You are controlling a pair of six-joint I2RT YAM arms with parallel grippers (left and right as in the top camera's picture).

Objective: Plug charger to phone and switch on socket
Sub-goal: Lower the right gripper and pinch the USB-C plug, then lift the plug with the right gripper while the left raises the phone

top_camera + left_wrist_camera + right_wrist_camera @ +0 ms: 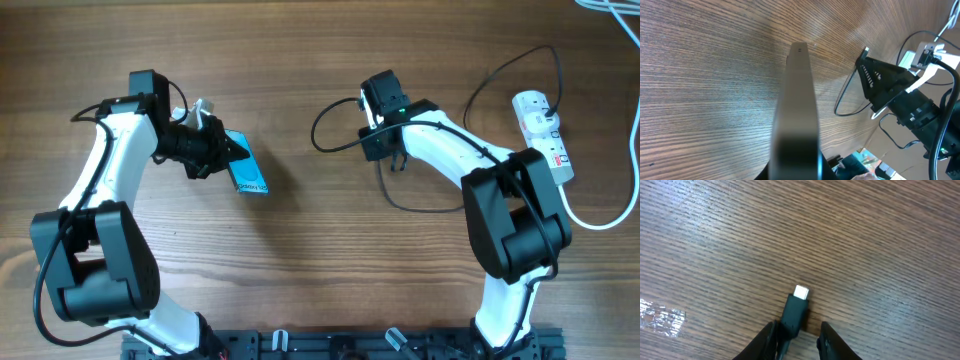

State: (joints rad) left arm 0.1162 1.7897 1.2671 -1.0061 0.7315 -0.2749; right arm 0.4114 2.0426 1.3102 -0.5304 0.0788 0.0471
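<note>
My left gripper (pixel 222 150) is shut on the phone (pixel 247 172) and holds it tilted above the table, blue screen up. In the left wrist view the phone (pixel 797 110) shows edge-on, blurred near the jaws. My right gripper (pixel 388 150) points down at the table. In the right wrist view its fingers (pixel 799 339) straddle the charger's black connector (pixel 795 311) with its silver tip pointing away. The left finger touches it and a gap shows at the right finger. The black cable (pixel 420 208) loops toward the socket (pixel 545 135), a white power strip at the right.
A thick white cord (pixel 600 222) runs from the power strip along the right edge. A cable loop (pixel 325 130) lies left of the right gripper. The right arm (pixel 900 95) shows in the left wrist view. A shiny patch (pixel 660 315) lies on the wood.
</note>
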